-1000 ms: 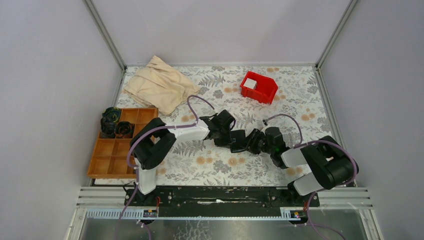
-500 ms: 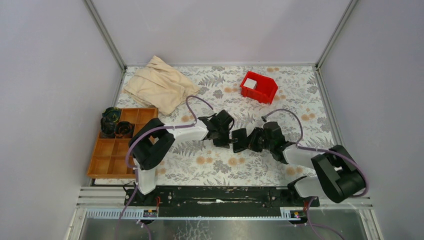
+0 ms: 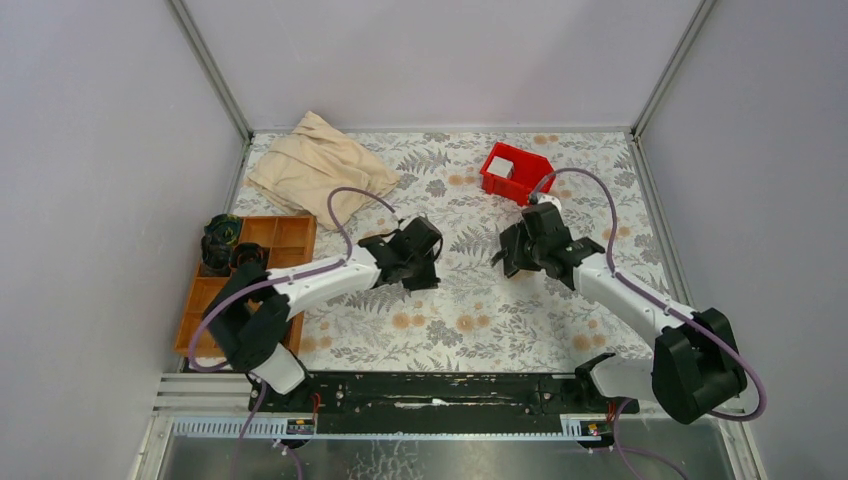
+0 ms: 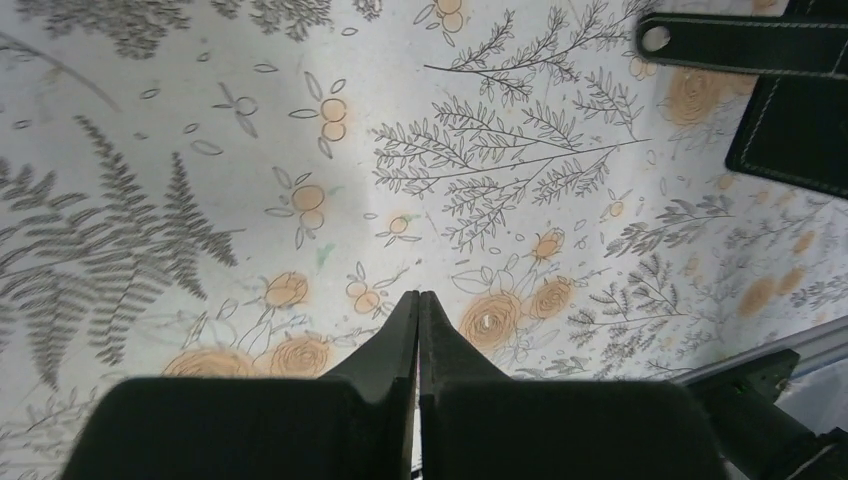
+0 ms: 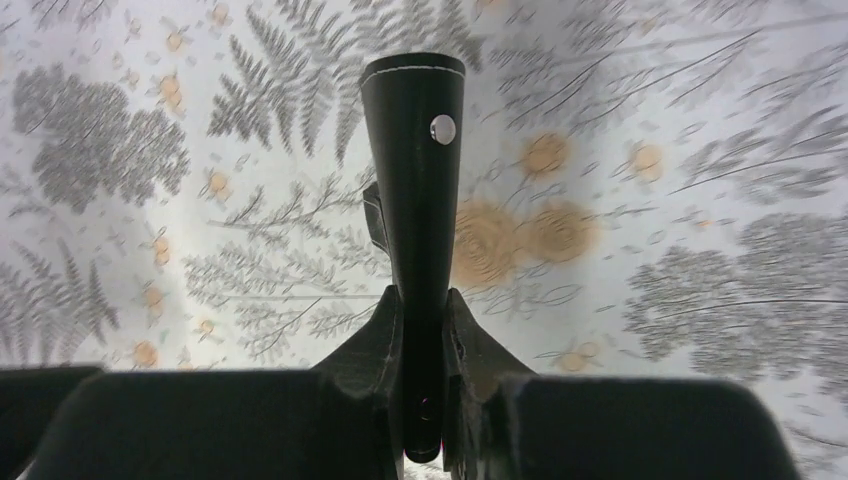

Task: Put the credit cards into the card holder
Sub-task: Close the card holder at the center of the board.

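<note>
Gripping the holder (image 4: 800,125) by its body with the right tool (image 5: 422,297), at 3 o'clock from the left tool (image 4: 418,297), pinched together and empty. Next: lay holder open, then fetch cards.

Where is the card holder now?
The card holder is clamped in the right gripper, on the right half in the top view, near the red bin.

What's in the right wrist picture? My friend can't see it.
The right gripper pinches the black card holder, which sticks out ahead with a silver snap near its tip. A blurry flowered tablecloth lies behind.
</note>
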Motion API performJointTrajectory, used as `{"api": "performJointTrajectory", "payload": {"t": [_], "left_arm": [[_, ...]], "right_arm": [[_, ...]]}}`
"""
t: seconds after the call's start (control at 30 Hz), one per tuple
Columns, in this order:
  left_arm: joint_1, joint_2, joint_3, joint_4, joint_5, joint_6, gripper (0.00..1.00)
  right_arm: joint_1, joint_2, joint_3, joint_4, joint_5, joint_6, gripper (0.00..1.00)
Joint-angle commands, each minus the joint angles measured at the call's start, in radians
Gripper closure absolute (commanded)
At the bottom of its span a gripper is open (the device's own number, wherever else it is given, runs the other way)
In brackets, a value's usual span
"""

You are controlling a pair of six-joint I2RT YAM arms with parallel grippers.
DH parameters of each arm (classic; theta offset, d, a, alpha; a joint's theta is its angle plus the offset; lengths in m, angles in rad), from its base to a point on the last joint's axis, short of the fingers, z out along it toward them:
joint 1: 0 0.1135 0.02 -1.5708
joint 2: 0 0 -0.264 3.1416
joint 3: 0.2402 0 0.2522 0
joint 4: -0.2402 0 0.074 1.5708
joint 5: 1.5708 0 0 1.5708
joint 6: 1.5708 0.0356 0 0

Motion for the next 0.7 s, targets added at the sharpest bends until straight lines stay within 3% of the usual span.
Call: {"api": "performJointTrajectory", "payload": {"t": [0.0, 0.3, 0.53, 0.67], "left_arm": [[0.016, -0.105, -0.059, -0.040, -0.068, -0.041, 0.97], [0.038, -0.236, -0.145, -0.056, -0.100, -0.061, 0.97], [0.064, -0.318, -0.216, -0.071, -0.123, -0.077, 0.97], [0.077, -0.357, -0.255, -0.080, -0.139, -0.090, 0.97]], "right_arm": [[0.028, 0.038, 0.160, -0.180, 0.214, -0.126, 1.00], [0.243, 0.288, 0.351, -0.337, 0.515, -0.151, 1.00], [0.389, 0.458, 0.392, -0.386, 0.642, -0.092, 1.00], [0.453, 0.530, 0.436, -0.416, 0.640, -0.058, 0.96]]}}
